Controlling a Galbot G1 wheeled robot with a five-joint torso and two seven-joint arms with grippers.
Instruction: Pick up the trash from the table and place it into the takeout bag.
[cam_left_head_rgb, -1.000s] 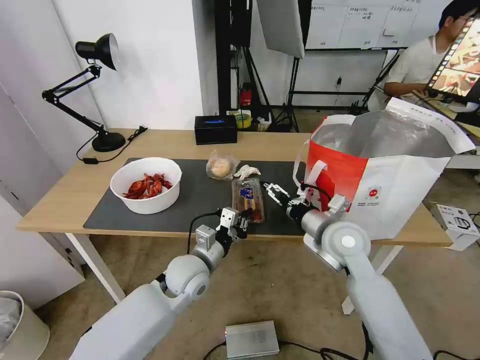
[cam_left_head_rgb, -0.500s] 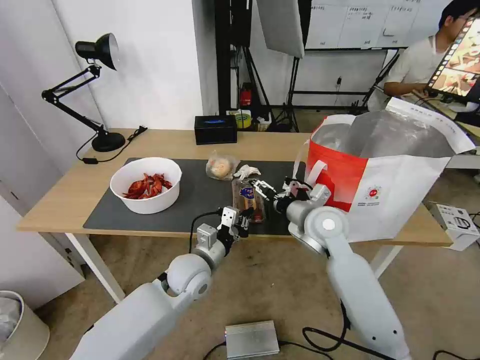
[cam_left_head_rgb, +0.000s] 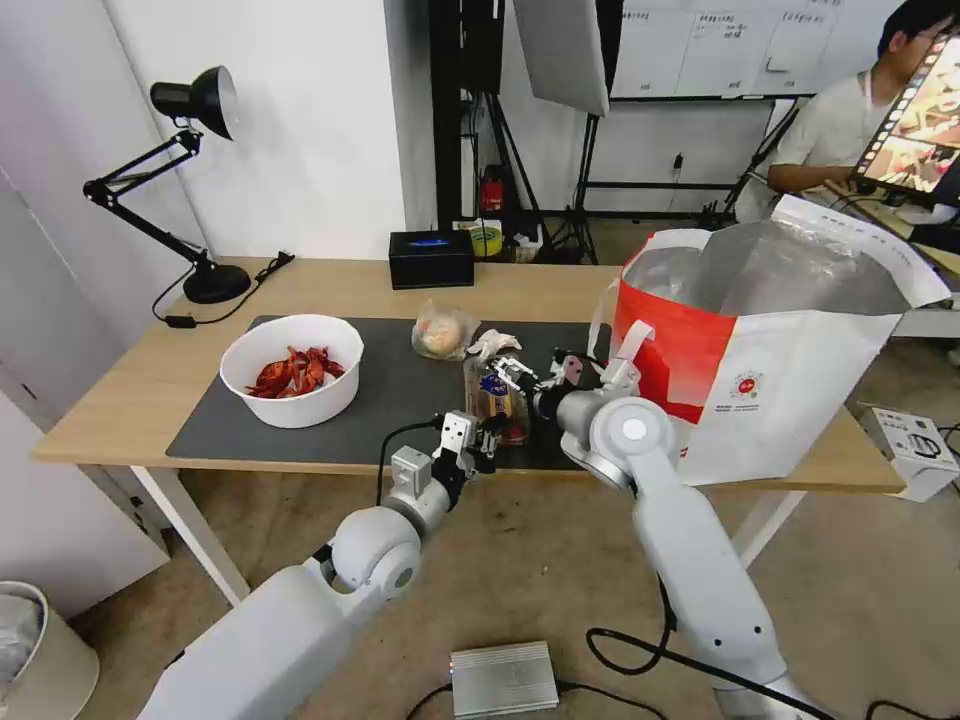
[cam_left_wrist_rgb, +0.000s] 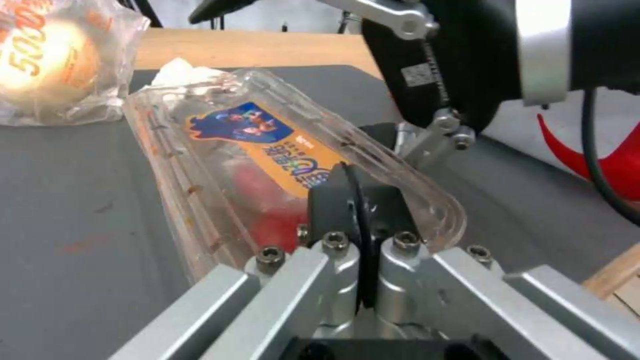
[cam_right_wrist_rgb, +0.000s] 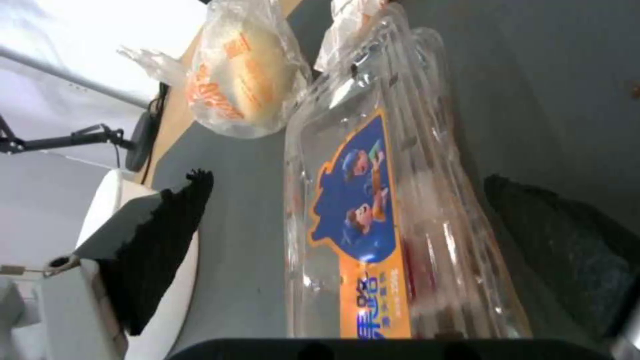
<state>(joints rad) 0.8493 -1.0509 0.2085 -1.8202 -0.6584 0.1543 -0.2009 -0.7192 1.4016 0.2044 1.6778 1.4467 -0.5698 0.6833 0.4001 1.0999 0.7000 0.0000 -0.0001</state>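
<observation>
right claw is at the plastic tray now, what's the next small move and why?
Probably close the right claw on the clear tray. In the right wrist view its open fingers straddle the tray, which lies flat on the dark mat. The left claw sits shut at the tray's near end. The takeout bag stands open alongside.

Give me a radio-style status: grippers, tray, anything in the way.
Right gripper open astride clear hinged plastic tray. Left gripper shut at tray's near end. Tray flat on dark grey mat. Crumpled white tissue crowds far end.
</observation>
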